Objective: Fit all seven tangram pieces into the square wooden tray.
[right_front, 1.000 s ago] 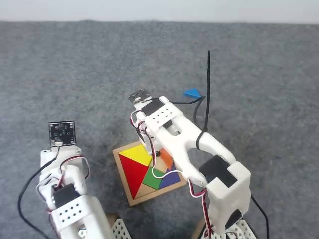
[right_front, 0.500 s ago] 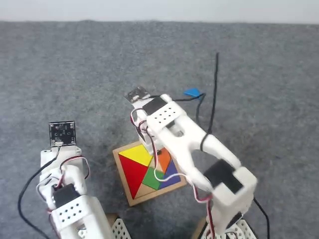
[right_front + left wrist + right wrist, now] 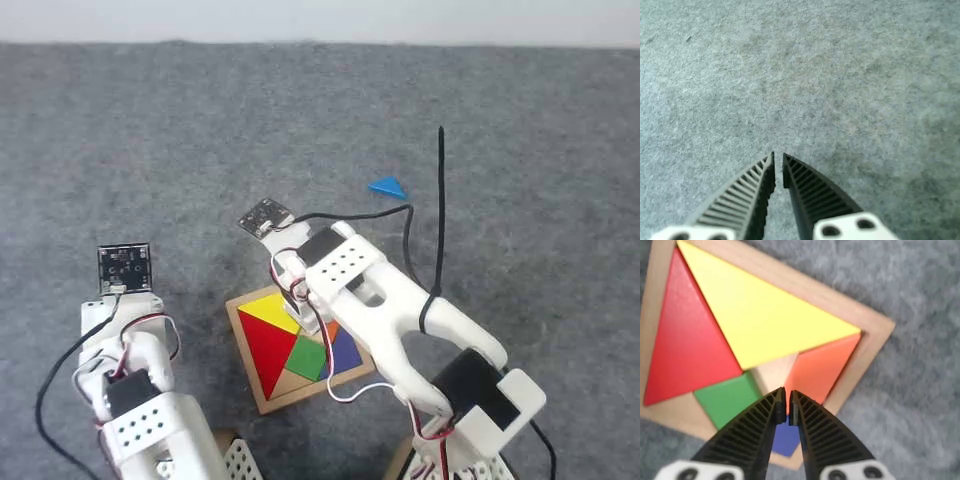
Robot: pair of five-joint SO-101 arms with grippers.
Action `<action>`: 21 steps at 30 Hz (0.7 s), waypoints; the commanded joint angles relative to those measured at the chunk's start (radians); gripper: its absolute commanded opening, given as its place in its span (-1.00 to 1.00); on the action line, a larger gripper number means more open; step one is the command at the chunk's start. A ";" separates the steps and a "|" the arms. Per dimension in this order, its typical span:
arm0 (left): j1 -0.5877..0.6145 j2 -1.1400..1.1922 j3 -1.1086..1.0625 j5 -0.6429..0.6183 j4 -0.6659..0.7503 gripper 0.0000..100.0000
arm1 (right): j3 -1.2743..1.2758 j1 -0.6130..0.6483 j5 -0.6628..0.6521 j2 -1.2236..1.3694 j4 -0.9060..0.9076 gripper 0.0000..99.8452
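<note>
The square wooden tray (image 3: 312, 394) lies on the grey carpet between the two arms. In it lie a yellow triangle (image 3: 270, 310), a red triangle (image 3: 264, 346), a green square (image 3: 308, 356), a purple piece (image 3: 346, 351) and an orange piece (image 3: 822, 367). A small triangular patch of bare wood (image 3: 774, 373) shows between yellow, green and orange. My right gripper (image 3: 786, 393) hangs shut just above this middle spot, holding nothing. A blue triangle (image 3: 387, 187) lies on the carpet beyond the tray. My left gripper (image 3: 778, 158) is shut over bare carpet.
The left arm (image 3: 130, 380) stands folded at the near left, apart from the tray. A black cable (image 3: 440, 200) rises from the right arm near the blue triangle. Grey carpet (image 3: 150, 140) spreads on all sides of the tray.
The right arm has drawn back toward the near side, its wrist now slightly higher over the tray and covering more of the orange piece. The left arm has kept still.
</note>
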State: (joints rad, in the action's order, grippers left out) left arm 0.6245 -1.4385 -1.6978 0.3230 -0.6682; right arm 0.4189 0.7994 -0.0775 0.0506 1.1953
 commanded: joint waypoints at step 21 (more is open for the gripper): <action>-0.008 -0.017 0.008 0.012 -0.003 -0.95 | 0.066 0.022 -0.178 -0.070 -0.081 -0.98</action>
State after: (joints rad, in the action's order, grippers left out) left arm 0.6245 -1.4385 -1.6978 0.3230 -0.6682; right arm 0.4833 0.7610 -0.2340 0.0430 1.1416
